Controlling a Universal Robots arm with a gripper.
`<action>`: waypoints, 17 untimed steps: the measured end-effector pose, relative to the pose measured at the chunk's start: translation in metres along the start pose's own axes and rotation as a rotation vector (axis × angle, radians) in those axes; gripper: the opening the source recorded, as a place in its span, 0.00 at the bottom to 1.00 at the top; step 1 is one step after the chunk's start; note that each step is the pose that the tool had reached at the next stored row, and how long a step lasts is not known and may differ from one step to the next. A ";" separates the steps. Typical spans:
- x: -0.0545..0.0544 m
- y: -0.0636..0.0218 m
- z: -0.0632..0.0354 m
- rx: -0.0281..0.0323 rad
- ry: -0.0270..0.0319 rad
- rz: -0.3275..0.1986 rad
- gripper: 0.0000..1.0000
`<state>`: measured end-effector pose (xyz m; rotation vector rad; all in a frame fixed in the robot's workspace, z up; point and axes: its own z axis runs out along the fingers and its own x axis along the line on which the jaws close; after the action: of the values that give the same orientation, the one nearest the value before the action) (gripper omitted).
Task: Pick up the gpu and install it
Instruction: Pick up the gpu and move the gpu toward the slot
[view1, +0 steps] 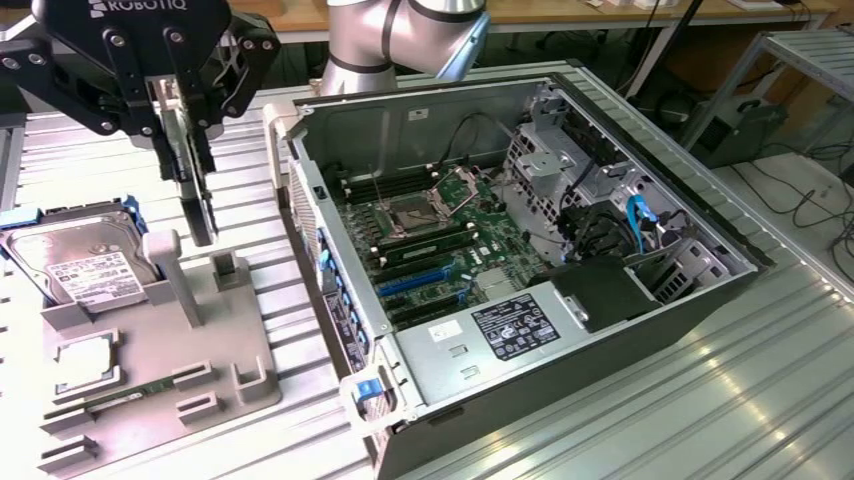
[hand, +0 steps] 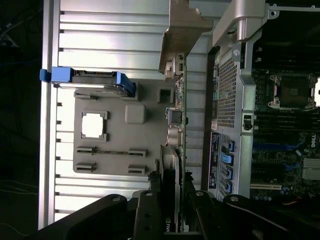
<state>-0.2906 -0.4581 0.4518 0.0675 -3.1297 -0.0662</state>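
My gripper (view1: 190, 150) is shut on the gpu (view1: 200, 215), a thin black card that hangs edge-on from the fingers, clear above the grey fixture tray (view1: 200, 340). It sits at the exterior view's left, beside the open computer case (view1: 667, 300). In the wrist view the gpu (hand: 178, 125) runs away from the gripper (hand: 172, 182) as a narrow board. Its silver bracket (hand: 184, 25) is at the far end. The motherboard (view1: 427, 230) with its blue slots (view1: 414, 280) lies exposed inside the case.
The tray holds a hard drive (view1: 80, 265) in a blue caddy, a square processor (view1: 83, 355) and a memory stick (view1: 127, 393). Grey posts (view1: 167, 270) stand below the card. Cables and a drive cage (view1: 601, 200) crowd the case's far side. The ribbed metal table (view1: 747, 380) surrounds everything.
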 end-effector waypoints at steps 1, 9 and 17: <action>-0.001 -0.0001 0.0001 -0.0001 -0.0001 0.000 0.27; -0.016 -0.0007 -0.0001 0.0000 -0.0001 0.000 0.27; -0.028 -0.0012 -0.0002 -0.0001 -0.0001 0.000 0.27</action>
<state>-0.2630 -0.4581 0.4517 0.0675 -3.1298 -0.0664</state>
